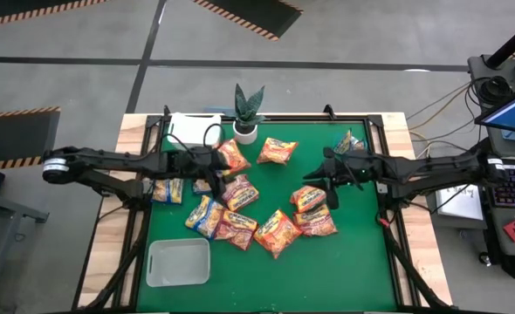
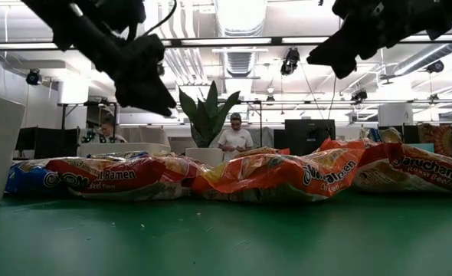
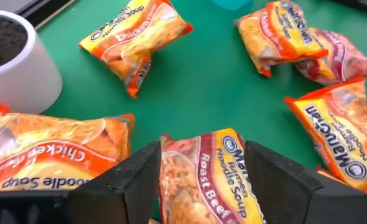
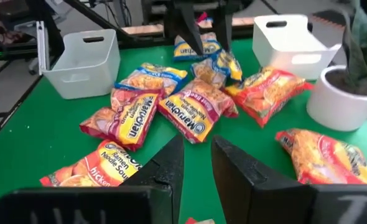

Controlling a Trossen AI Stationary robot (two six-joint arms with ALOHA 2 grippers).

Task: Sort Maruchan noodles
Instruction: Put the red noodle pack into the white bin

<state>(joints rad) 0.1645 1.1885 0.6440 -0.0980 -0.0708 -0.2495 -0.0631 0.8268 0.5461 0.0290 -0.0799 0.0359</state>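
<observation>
both arms hang over the packet pile, sorting barely begun.

nearest me a white tray (image 1: 179, 262) sits empty on the green mat (image 1: 362, 262), so nothing looks sorted yet. beyond it the maruchan noodles (image 1: 240, 214) lie loose mid-table. the left gripper (image 3: 199, 177) has its fingers spread either side of a roast beef packet (image 3: 203, 180), not pinching it. the right gripper (image 4: 197, 163) hovers with a narrow gap and nothing held. farther off, a second tray (image 1: 194, 128) waits by the potted plant (image 1: 246, 113).
</observation>
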